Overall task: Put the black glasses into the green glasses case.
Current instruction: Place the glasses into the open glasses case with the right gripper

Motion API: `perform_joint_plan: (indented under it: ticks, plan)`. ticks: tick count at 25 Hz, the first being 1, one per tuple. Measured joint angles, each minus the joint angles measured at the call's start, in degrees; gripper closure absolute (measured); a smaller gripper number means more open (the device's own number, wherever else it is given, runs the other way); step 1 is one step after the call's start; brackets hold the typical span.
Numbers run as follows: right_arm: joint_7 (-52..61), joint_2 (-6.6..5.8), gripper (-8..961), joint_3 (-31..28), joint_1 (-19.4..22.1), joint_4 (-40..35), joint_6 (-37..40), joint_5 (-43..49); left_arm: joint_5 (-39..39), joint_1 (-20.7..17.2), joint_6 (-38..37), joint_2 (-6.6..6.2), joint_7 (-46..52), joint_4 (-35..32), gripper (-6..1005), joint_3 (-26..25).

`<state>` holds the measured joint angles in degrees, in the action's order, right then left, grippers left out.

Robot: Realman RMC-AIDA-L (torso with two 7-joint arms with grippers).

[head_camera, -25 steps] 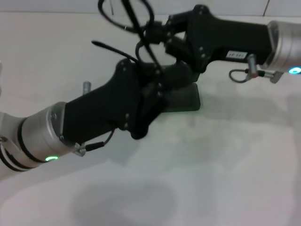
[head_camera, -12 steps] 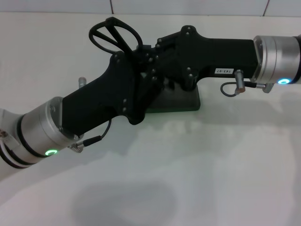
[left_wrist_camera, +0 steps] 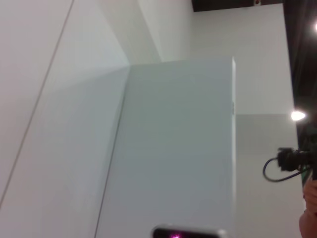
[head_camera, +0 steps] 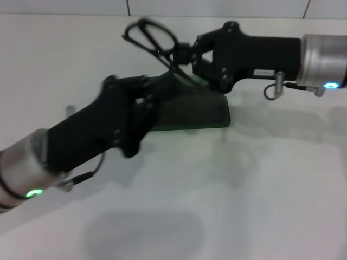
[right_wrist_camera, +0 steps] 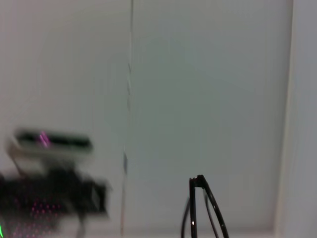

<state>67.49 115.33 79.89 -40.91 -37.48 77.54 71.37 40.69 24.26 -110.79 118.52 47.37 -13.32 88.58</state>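
Glasses count is one: a single pair of thin black-framed spectacles with oval clear lenses and slender temple arms, held up in the air above the far edge of the one dark green rectangular hard case with rounded corners. The black glasses hang tilted, lenses pointing away from the case, temples running back toward it. The right end effector is clamped on the glasses near the hinge end, just above the case's far side. In the right wrist view the glasses show as thin black loops against a pale wall.

The green glasses case lies flat on the white counter; whether its lid is open cannot be told, since the left arm covers part of it. The left end effector sits at the case's near-left corner, overlapping it; whether its fingers are apart or together cannot be told.

Beyond the case, the counter meets a pale tiled wall. The left wrist view shows mostly pale wall panels, with a person's hand and a black device with a cable at the right edge.
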Motion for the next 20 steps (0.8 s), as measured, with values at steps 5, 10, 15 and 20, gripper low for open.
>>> perform_joint_plan:
  ticks: [5,10,15,20]
  plan:
    - [10.9,0.65,920,5.3,-2.5,-7.0,-12.5,18.4,0.1,-3.4,-3.2,-2.38,-1.1,-0.3,971,0.1]
    - [29.3,0.68,921,18.4,-8.5,-12.1,-23.6,37.2,0.1,-5.9,-3.5,-2.71,-2.8,0.2,971,0.0]
    - [38.9,0.81,919,27.3,-13.1,-11.1,-29.7,47.8,0.2,-6.1,-3.3,-2.03,-4.2,1.7,970,0.0]
    - [40.3,0.83,916,30.6,-13.5,-10.9,-33.1,49.3,0.2,-6.3,-3.3,-1.85,-4.2,2.2,970,0.0]
